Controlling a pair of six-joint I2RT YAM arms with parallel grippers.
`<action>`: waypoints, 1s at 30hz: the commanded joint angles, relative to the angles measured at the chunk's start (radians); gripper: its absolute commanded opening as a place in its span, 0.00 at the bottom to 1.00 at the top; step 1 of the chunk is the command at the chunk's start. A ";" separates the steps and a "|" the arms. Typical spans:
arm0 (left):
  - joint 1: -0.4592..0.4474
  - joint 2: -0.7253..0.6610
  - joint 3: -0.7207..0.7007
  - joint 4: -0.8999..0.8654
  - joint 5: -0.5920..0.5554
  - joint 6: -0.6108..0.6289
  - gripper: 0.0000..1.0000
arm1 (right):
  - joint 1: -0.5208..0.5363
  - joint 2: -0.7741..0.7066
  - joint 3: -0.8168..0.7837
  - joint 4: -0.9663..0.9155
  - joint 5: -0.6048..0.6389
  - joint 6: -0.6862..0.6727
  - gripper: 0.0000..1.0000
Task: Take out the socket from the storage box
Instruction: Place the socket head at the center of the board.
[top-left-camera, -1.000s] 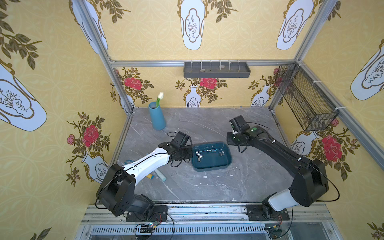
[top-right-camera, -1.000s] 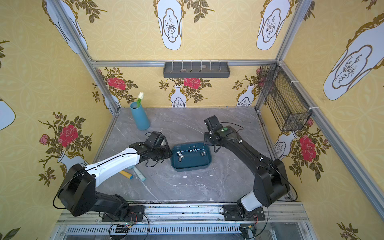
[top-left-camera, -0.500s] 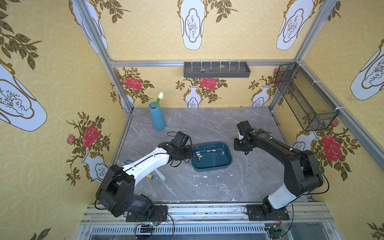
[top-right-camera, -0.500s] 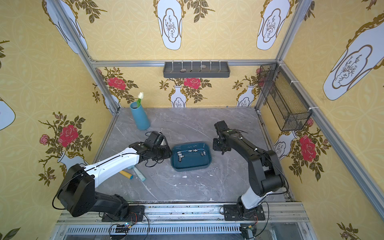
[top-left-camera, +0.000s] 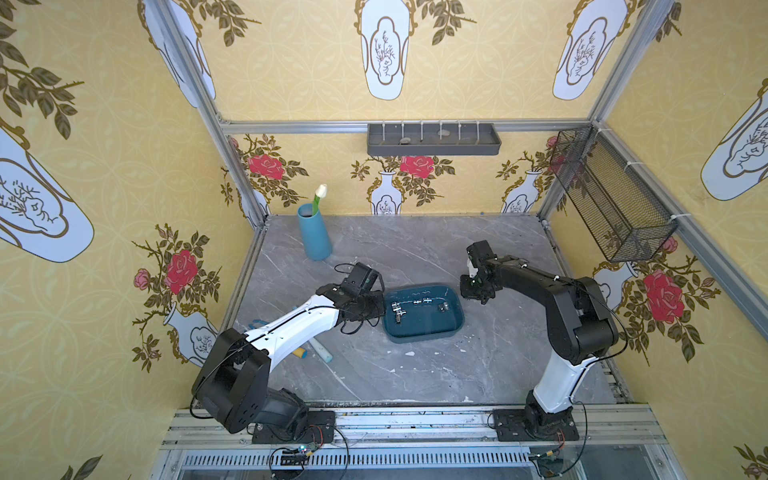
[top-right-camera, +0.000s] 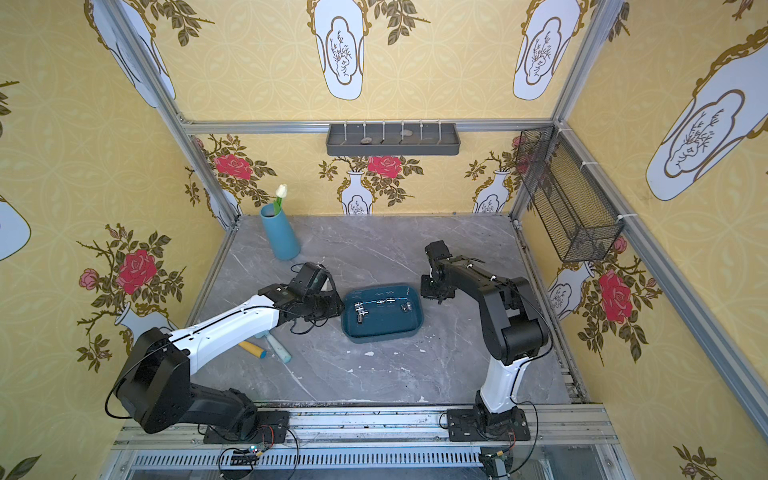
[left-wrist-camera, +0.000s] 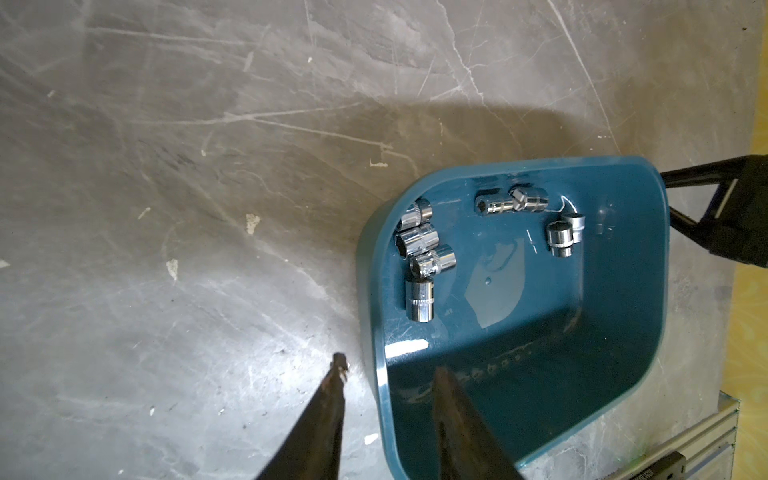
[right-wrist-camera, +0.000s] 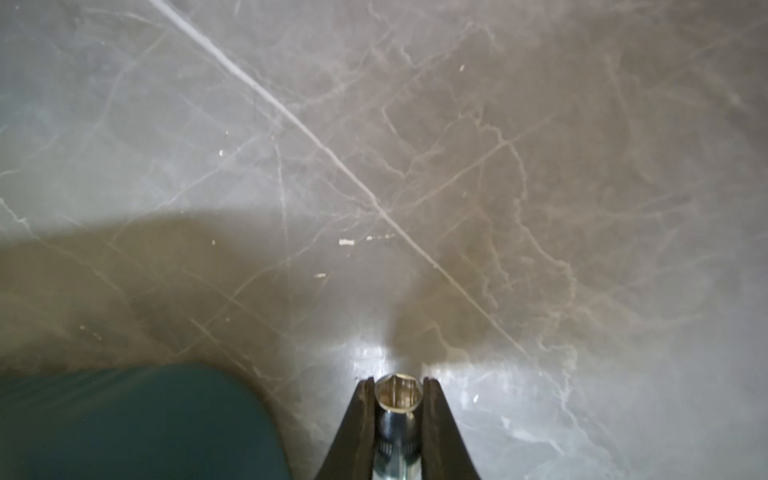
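setting: grey marble tabletop (top-left-camera: 415, 374), shut in by yellow walls (top-left-camera: 291, 62) papered with roses and vases.

item 1, storage box (top-left-camera: 428, 334): dark teal tub at mid-table, open side up. in the left wrist view we count eight loose sockets (left-wrist-camera: 419, 299) on its floor. four are bunched at the left end and the rest are strung along the far wall in two touching pairs.

item 2, left gripper (left-wrist-camera: 390, 374): at the box's left end, jaws parted. of its fingers (left-wrist-camera: 332, 415), one hovers over the table and the other over the tub, both above the rim.

item 3, right gripper (right-wrist-camera: 398, 384): just right of the box's far right corner, over bare tabletop, clenched on item 4.

item 4, socket (right-wrist-camera: 399, 397): chrome, pinched lengthwise between the fingers, hex mouth facing the wrist camera. it is outside the box, with the tub's rounded corner close beside it. we cannot tell whether it touches the table.

item 5, vase (top-left-camera: 314, 232): blue, upright at the far left, holding a white tulip (top-left-camera: 321, 191).

item 6, compartment tray (top-left-camera: 432, 139): grey, on the far wall.

item 7, mesh basket (top-left-camera: 611, 195): black, on the right wall.

item 8, pale tube (top-left-camera: 322, 351) and yellow stick (top-left-camera: 300, 353): lying at the near left, partly under the left arm.
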 joint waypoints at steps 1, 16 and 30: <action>0.001 0.006 -0.004 0.000 -0.007 0.007 0.41 | 0.000 0.014 0.006 0.025 0.002 -0.006 0.17; 0.001 -0.002 0.007 -0.012 -0.021 0.007 0.42 | -0.002 0.017 0.008 0.024 0.019 0.007 0.42; 0.001 0.016 0.061 -0.028 -0.018 0.031 0.42 | -0.024 -0.090 0.016 -0.025 0.002 0.004 0.45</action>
